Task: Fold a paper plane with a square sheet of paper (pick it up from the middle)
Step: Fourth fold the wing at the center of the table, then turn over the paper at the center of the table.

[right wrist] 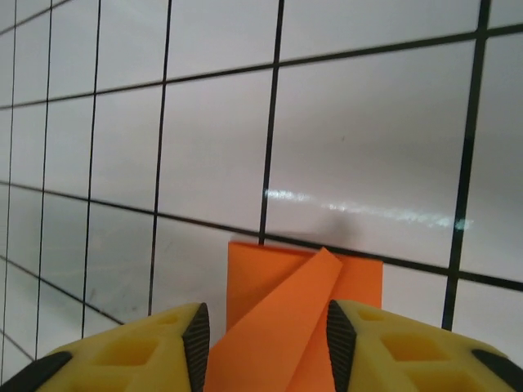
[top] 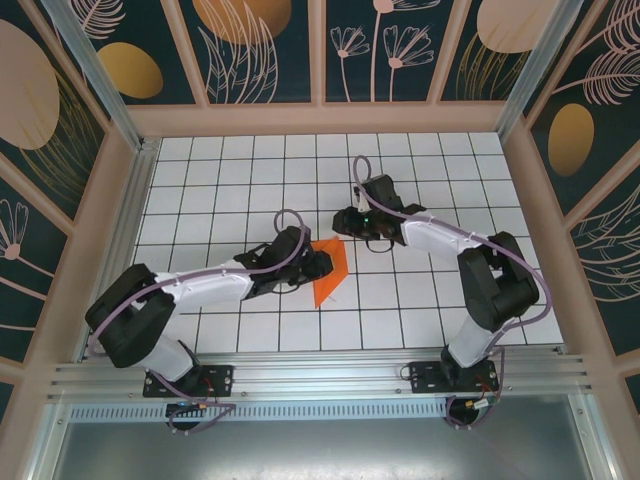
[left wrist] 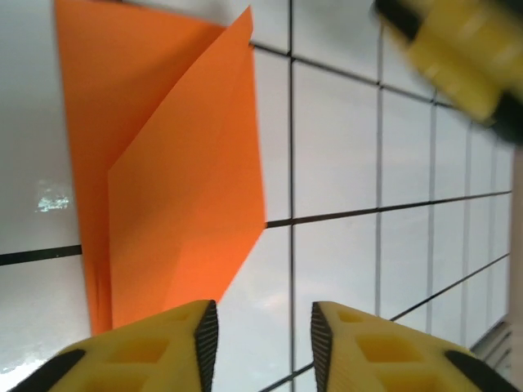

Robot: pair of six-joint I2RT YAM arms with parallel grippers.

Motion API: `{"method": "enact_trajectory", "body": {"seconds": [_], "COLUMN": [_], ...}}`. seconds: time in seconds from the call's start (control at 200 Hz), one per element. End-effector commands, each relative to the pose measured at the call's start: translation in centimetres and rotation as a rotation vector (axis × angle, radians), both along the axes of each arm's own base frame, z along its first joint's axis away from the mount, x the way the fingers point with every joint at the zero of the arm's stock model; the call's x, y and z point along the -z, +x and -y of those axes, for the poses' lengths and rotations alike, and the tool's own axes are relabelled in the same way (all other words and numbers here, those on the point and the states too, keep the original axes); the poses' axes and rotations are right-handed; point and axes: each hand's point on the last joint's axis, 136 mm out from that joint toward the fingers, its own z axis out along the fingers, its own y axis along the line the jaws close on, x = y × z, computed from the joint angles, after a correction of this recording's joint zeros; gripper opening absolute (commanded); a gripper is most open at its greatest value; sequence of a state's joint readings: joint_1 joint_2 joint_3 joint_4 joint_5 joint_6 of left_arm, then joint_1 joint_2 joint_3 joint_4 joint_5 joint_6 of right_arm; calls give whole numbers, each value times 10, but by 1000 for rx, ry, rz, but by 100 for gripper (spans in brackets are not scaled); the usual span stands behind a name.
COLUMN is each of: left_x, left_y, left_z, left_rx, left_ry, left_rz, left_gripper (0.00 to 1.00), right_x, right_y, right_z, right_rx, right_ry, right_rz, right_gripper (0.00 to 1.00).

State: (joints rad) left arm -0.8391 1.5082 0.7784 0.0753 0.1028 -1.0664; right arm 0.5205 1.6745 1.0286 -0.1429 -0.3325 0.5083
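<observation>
The orange paper (top: 330, 272) (left wrist: 180, 188) (right wrist: 302, 302), folded into a creased, layered shape, lies on the white tiled worktop (top: 250, 170). The left gripper (top: 318, 262) (left wrist: 264, 327) is above the paper, jaws spread and empty. The right gripper (top: 345, 222) (right wrist: 268, 335) sits at the paper's far tip, jaws spread, with the paper's end showing between them.
</observation>
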Motion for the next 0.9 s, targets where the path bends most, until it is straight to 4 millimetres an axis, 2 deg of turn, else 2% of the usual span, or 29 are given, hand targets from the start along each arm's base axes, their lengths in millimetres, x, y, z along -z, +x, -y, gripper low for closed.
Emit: {"method": "enact_trajectory", "body": {"seconds": [0.0,0.145,0.43,0.575,0.891], "left_x": [9,16,27,32,37], "left_y": [3,3,3,2,0], "left_z": [-30,-46,-64,-71,-72], "left_rx": [-84,-123,-187,-212,-209], "left_ry": [44,46,52,56,55], "left_rz": [-11,-24,-59,-75,-89], "left_gripper": [43,47,60,65,66], "right_x": [13,24,53,58,59], "right_y": [-29,-40,-36,-37,-40], "right_z": [-9,-19,-26,-32,-44], "right_rx": [-72,-121,-138,-157,-175], "right_ry": [65,115,97,104,116], "right_rz": [-84,-117,-158,-166,-175], "right_gripper": [49,49,44,42,37]}}
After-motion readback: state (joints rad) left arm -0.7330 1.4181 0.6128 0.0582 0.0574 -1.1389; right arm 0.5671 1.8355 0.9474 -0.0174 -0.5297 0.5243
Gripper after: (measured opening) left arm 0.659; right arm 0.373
